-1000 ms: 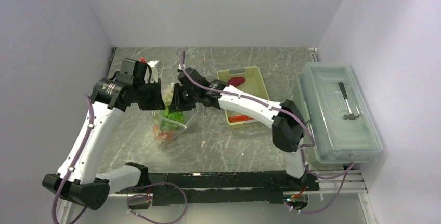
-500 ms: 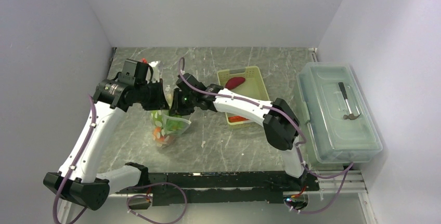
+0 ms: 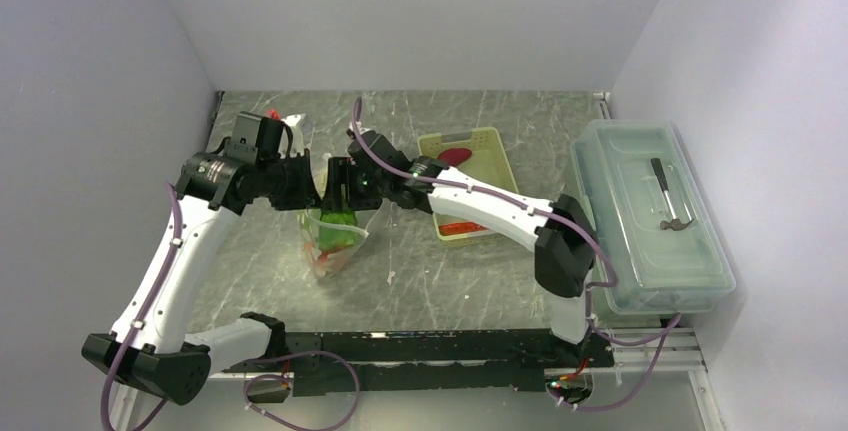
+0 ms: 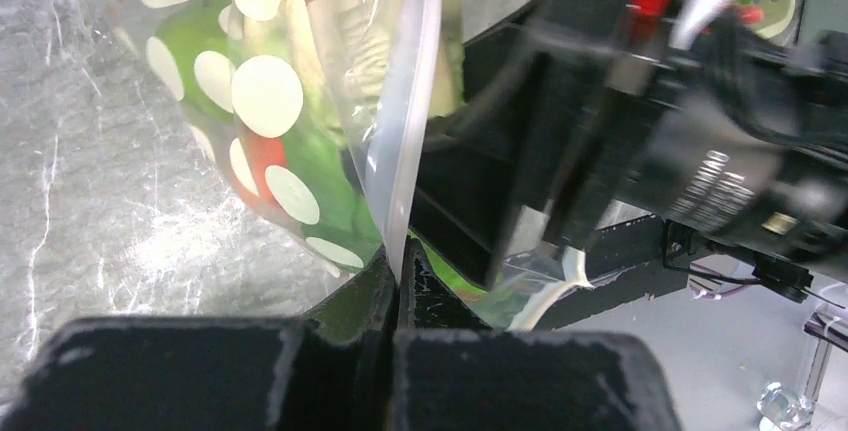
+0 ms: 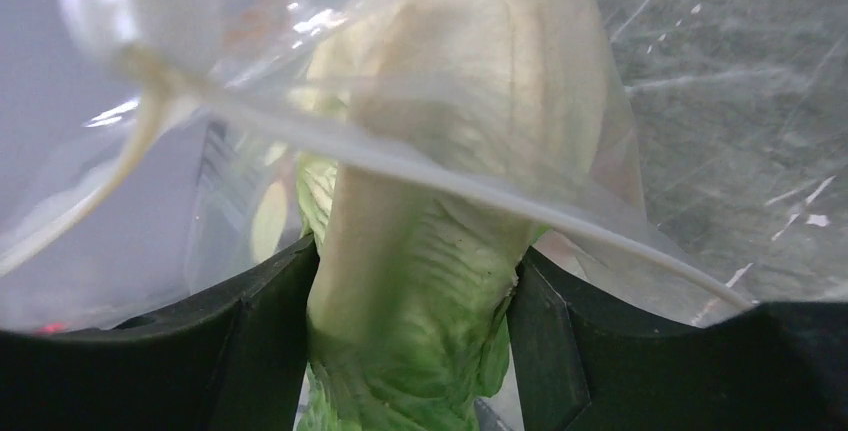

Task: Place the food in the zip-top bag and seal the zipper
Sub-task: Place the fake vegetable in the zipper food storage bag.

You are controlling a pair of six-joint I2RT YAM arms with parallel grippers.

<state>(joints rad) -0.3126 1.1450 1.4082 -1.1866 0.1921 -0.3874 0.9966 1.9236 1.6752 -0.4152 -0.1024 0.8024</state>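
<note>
The zip-top bag [image 3: 345, 241], clear with white dots, hangs upright between the two arms. My left gripper [image 4: 398, 271] is shut on the bag's mouth edge, right on the whitish zipper [image 4: 410, 131]. Green and red food [image 4: 262, 156] shows through the dotted wall. My right gripper [image 5: 412, 281] reaches into the bag's mouth with its jaws wide. The green leafy lettuce [image 5: 430, 251] stands between its fingers and brushes both. In the top view the lettuce [image 3: 338, 223] sits in the bag's upper half, above orange-red pieces [image 3: 322, 261].
A yellow-green basket [image 3: 497, 151] sits right of the bag, with a dark red piece [image 3: 456, 156] and a red strip [image 3: 462, 227] in it. A clear lidded box [image 3: 650, 216] with a hammer on its lid stands at the right edge. Grey walls close in three sides.
The right gripper's jaws have spread apart around the lettuce inside the bag. The right gripper shifted slightly toward the front left, then came back. The left gripper kept its pinch.
</note>
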